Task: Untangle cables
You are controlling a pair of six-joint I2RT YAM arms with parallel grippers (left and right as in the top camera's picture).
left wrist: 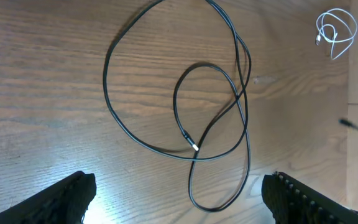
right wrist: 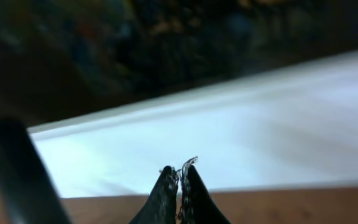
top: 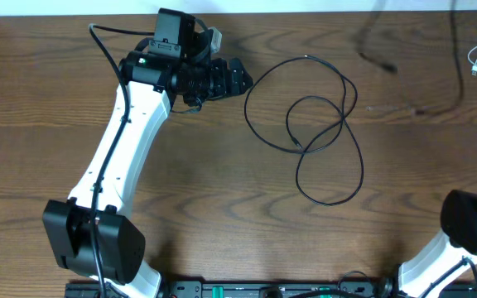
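- Now the black cable (top: 305,150) lies in loops on the worktop (top: 189,190), just right of the left hand (top: 237,80).
- That hand is open and nearer; the right hand (right wrist: 179,178) is closed.

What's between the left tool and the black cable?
Only empty air separates the left tool from the black cable, as the overhead view shows.
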